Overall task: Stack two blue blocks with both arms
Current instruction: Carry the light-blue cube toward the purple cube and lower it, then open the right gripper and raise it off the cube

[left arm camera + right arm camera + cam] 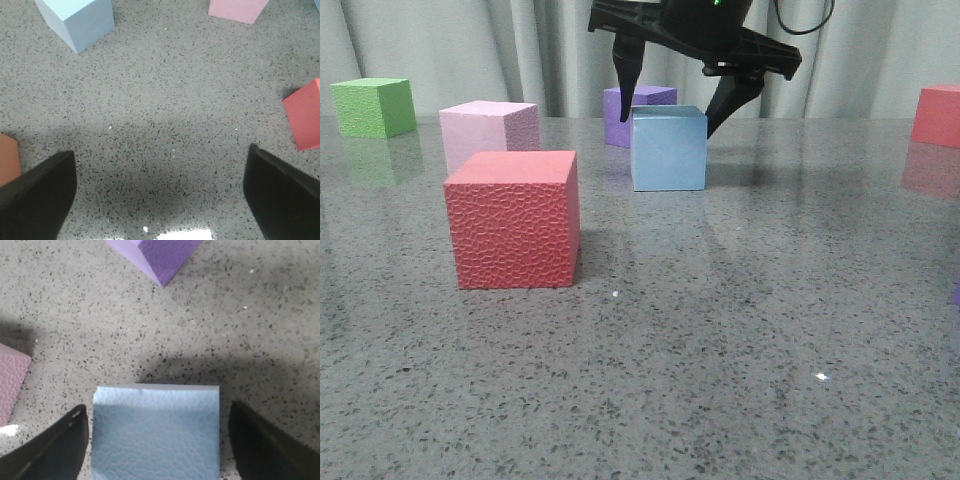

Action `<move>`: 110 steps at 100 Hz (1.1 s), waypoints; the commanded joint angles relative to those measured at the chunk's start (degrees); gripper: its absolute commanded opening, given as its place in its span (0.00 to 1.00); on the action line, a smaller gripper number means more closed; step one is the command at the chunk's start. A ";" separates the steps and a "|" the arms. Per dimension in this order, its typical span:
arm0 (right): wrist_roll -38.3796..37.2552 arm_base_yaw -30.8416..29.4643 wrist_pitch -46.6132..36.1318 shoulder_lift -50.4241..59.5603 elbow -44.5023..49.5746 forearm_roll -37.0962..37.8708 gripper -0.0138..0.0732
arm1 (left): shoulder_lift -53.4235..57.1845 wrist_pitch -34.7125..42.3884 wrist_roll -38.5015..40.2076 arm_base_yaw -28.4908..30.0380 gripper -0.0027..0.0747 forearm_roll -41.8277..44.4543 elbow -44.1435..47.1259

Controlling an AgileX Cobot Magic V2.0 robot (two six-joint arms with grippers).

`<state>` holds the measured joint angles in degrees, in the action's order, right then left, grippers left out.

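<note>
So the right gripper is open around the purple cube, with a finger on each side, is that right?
Not quite. The right gripper is open with a finger on each side, but around a blue block, not the purple cube, which sits apart beyond it. The right wrist view shows this.

Grey speckled stone counter (pixel 740 340) with foam cubes resting on it.
Red cube (pixel 512 220) nearest the camera, pale pink cube (pixel 488 135) just behind it, green cube (pixel 374 107) far left, blue block (pixel 668 148) mid-centre, purple cube (pixel 625 112) behind it, another red cube (pixel 937 115) far right. Left wrist view shows a blue block (pixel 77 20) and an orange cube (pixel 7 160) at the frame edge.
</note>
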<state>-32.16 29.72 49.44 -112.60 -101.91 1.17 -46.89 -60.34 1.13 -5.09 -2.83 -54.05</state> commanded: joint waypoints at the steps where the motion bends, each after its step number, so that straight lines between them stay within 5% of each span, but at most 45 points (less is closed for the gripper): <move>1: 0.31 -0.01 -2.77 3.46 -1.92 0.85 0.83 | 0.10 2.73 -0.02 -0.23 0.86 -0.43 -1.98; 55: 0.46 -0.01 4.43 6.02 -9.46 6.37 0.83 | 0.10 2.70 -0.02 -0.23 0.86 -0.43 -1.98; 110: 13.74 -7.56 5.88 17.01 -2.72 6.63 0.83 | 0.10 2.36 -0.02 -0.23 0.86 -0.43 -1.98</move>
<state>-20.47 24.05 57.83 -101.15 -105.53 6.42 -46.89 -60.68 1.13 -5.09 -2.83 -54.05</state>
